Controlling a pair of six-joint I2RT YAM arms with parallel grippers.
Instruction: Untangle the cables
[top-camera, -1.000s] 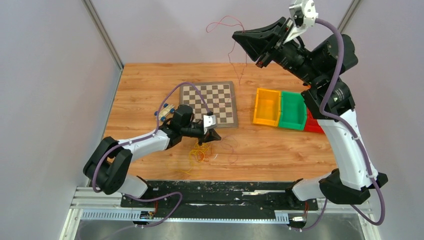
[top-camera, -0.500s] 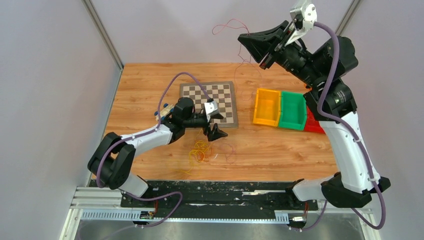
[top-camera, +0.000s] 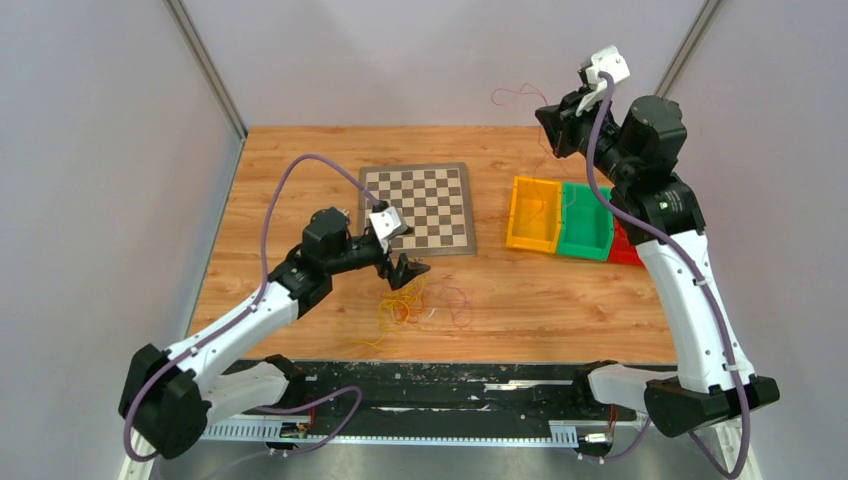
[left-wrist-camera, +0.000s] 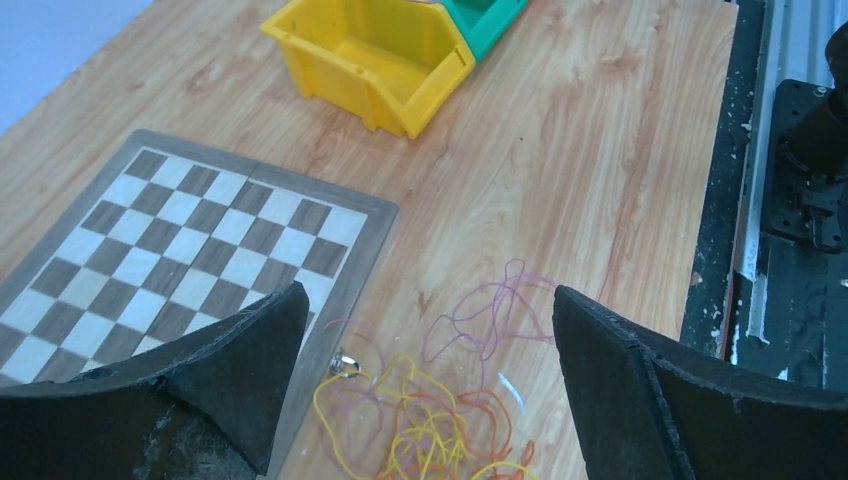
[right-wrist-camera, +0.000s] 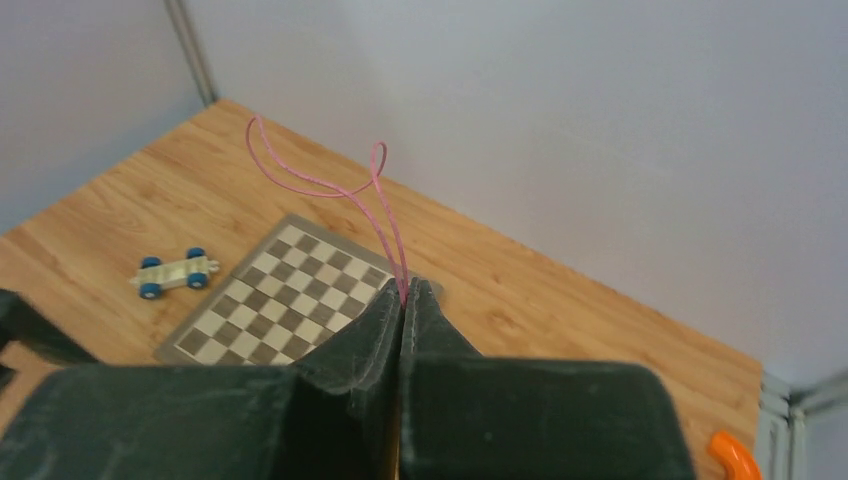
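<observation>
The cables (top-camera: 402, 305) lie as a small tangle of yellow and orange strands on the wood in front of the chessboard (top-camera: 425, 200). In the left wrist view the yellow and orange loops (left-wrist-camera: 440, 425) sit beside a loose pink strand (left-wrist-camera: 495, 305). My left gripper (top-camera: 402, 268) hovers well above the table near the tangle, open (left-wrist-camera: 428, 293), holding nothing. My right gripper (top-camera: 548, 120) is raised high over the back right of the table. It is shut (right-wrist-camera: 405, 290) on a thin pink cable (right-wrist-camera: 330, 185) that loops out from its tips (top-camera: 512, 93).
Yellow (top-camera: 535, 212), green (top-camera: 587, 220) and red (top-camera: 628, 250) bins stand in a row right of the chessboard. A small toy car with blue wheels (right-wrist-camera: 175, 272) sits left of the board. The black base rail (top-camera: 450, 385) runs along the near edge.
My left gripper has opened, let go of the tangle and risen. My right arm has swung right with the pink cable, whose free end has left the table.
</observation>
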